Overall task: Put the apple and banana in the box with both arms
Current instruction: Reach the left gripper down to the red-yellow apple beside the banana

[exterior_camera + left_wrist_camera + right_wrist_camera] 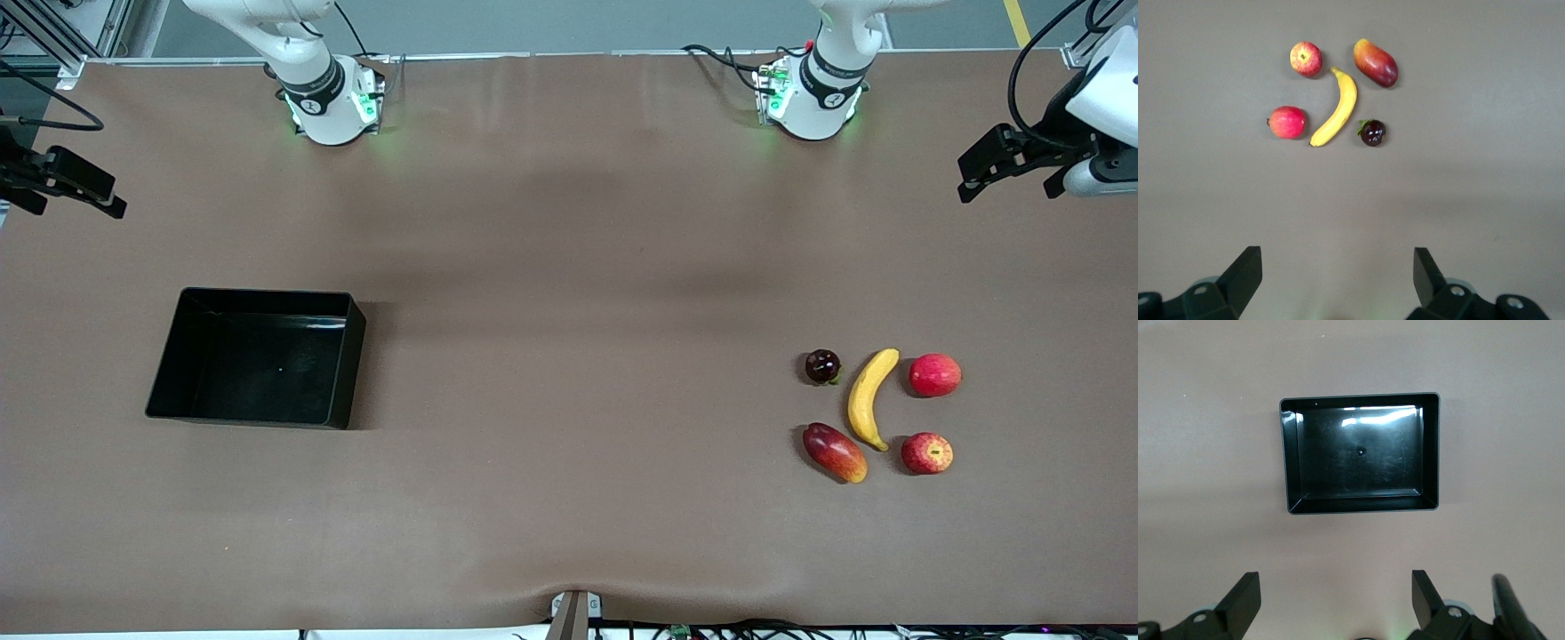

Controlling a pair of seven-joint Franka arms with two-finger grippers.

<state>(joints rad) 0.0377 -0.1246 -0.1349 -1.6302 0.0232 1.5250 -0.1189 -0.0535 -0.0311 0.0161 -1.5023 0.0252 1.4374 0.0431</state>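
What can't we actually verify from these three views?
- Right tool: front view, cut off by the frame edge; only its tips show in the right wrist view.
- Left tool: front view, too small to read its fingers; the left wrist view shows only the tips.
- Undersides of the banana and apple: hidden against the table.
- Box floor: glare in the right wrist view.

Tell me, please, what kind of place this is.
Probably a robotics lab: two arms bolted to a table under a brown mat, cables along its edge, and test props laid out, a black box, a banana and an apple.
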